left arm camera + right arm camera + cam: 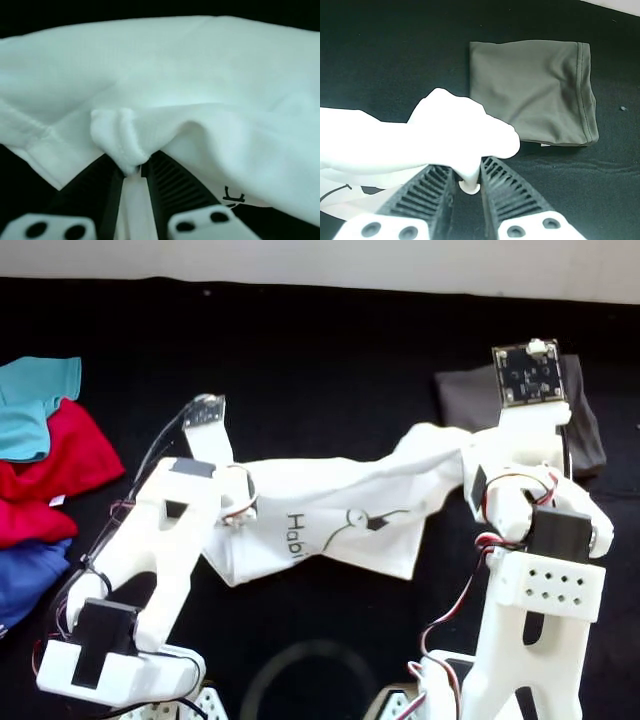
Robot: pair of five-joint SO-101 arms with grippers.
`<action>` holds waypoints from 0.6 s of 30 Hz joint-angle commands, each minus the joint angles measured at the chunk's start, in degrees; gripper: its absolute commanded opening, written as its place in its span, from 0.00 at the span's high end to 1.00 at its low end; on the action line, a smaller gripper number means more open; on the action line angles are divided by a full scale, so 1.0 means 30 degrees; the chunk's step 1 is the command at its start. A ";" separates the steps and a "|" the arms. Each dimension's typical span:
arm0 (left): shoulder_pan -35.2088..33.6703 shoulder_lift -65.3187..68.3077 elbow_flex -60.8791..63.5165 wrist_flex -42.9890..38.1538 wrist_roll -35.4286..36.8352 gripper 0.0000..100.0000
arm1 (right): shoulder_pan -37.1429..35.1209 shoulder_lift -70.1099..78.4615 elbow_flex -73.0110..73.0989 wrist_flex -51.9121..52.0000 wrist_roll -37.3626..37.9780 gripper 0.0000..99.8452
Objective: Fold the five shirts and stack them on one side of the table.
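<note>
A white shirt (330, 510) with dark print hangs stretched between the two arms above the black table (320, 350). My left gripper (132, 172) is shut on a pinched fold of the white shirt (200, 100) at its left end. My right gripper (469, 182) is shut on a bunched end of the white shirt (445, 135) at its right end. A folded grey shirt (535, 90) lies flat just beyond the right gripper, and in the high view the grey shirt (590, 430) sits at the table's right side, partly hidden by the right arm.
At the left edge lie a teal shirt (35, 400), a red shirt (60, 475) and a blue shirt (30, 575), crumpled in a pile. The back of the table between the arms is bare black cloth.
</note>
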 commanded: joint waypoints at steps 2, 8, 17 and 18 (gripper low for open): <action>0.0132 -0.1128 -0.1451 -0.0176 -0.0205 0.99 | 0.0190 -0.0630 0.0073 -0.0249 -0.0059 0.99; 0.0103 -0.4879 -0.3062 0.3692 -0.0264 0.99 | 0.0249 -0.0454 0.0044 -0.1011 -0.0088 0.99; 0.0103 -0.8806 -0.6462 0.9495 -0.4777 0.99 | 0.0249 -0.0484 -0.2476 -0.2242 -0.0088 0.99; 0.0103 -0.9070 -0.7136 1.0256 -0.4777 0.99 | 0.0278 -0.0484 -0.3121 -0.2212 -0.0088 0.99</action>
